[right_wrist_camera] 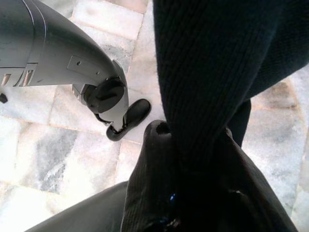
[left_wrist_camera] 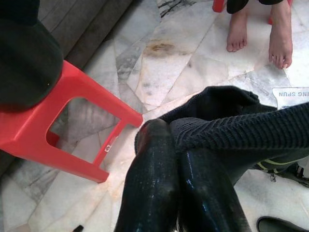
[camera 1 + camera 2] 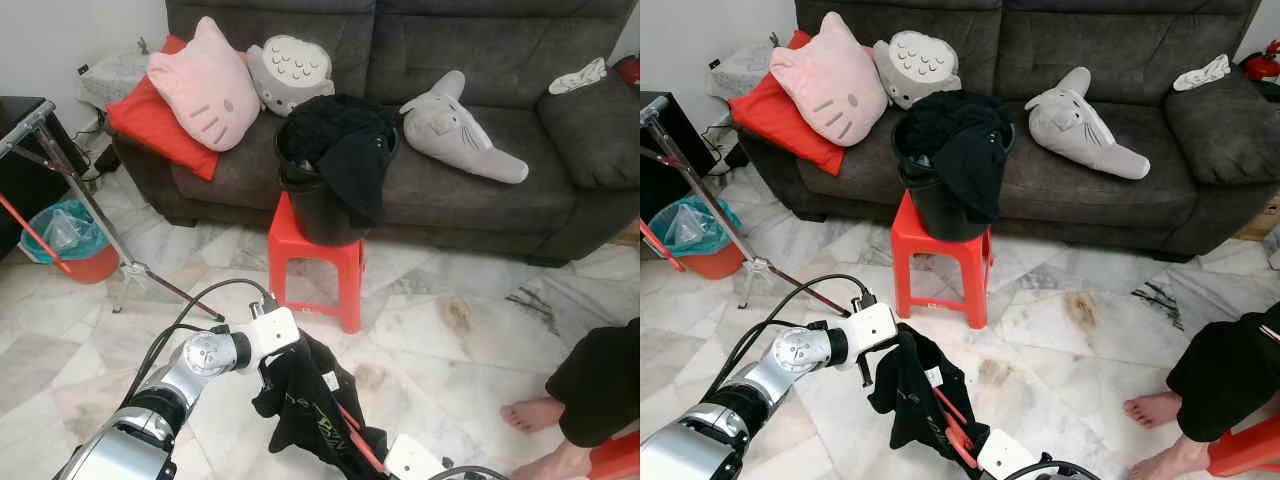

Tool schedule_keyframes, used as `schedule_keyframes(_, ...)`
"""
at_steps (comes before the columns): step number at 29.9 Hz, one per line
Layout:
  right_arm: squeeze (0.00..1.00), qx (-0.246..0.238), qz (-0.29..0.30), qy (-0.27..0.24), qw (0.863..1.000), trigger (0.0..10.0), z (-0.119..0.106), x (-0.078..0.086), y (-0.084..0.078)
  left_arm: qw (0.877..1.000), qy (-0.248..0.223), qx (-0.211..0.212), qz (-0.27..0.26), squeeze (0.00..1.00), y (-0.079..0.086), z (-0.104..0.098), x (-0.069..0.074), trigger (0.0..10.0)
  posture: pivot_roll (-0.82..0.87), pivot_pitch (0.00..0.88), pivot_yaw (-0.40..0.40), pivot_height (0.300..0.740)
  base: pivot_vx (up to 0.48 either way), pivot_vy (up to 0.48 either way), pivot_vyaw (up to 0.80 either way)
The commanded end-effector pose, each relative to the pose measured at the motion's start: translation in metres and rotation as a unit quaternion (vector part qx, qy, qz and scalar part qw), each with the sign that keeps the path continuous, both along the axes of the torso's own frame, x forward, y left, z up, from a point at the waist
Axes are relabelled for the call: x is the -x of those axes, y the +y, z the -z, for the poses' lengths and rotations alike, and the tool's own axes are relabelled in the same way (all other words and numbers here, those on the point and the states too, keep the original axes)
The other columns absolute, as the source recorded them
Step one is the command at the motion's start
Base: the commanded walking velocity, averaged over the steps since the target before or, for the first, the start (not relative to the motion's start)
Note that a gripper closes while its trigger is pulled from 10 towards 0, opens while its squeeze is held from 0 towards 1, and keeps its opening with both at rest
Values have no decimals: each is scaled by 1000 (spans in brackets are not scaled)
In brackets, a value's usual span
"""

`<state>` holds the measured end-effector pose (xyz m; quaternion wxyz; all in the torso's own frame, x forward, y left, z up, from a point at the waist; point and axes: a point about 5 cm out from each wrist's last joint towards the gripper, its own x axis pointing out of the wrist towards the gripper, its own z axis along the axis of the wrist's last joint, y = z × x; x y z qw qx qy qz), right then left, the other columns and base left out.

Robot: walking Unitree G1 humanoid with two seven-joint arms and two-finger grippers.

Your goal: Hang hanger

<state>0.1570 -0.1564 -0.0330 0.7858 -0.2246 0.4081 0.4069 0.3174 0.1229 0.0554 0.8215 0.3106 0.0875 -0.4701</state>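
A black knit garment (image 3: 310,400) on a red hanger (image 3: 950,425) hangs low over the marble floor between my two arms. My left gripper (image 2: 169,128) is shut on an upper fold of the garment, its fingers (image 2: 154,183) pressed together. My right gripper (image 1: 188,140) comes up from below at the bottom edge of the eye views, shut on the garment's lower part where the hanger's red bar runs into the cloth. The fabric (image 1: 207,72) hides most of its fingers. One of my legs passes across the right wrist view.
A red stool (image 3: 315,265) ahead carries a black bucket (image 3: 325,215) heaped with dark clothes, against a grey sofa (image 3: 500,190) with plush cushions. A metal stand (image 3: 95,215) and a red bin (image 3: 70,240) are at left. A person's bare foot (image 3: 530,412) is at right.
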Motion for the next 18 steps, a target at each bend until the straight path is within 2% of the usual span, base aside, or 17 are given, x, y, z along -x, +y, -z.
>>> schedule_keyframes(1,0,21,-4,42,999,10000,7,17,-9,999,-30,24,-26,667,7,-16,-10,10000,-41,69,55,740,0,0,0)
schedule_keyframes(2,0,21,-4,43,999,10000,6,17,-8,999,-30,24,-26,1000,8,-16,-10,10000,-41,69,55,740,0,0,0)
schedule_keyframes(15,0,25,-1,51,998,10000,-1,18,-6,999,-33,24,-26,1000,11,-19,-12,10000,-37,73,54,740,0,0,0)
schedule_keyframes(18,0,23,6,61,998,10000,-1,20,-6,998,-44,12,-37,1000,13,-19,-13,10000,-36,74,54,740,0,0,0)
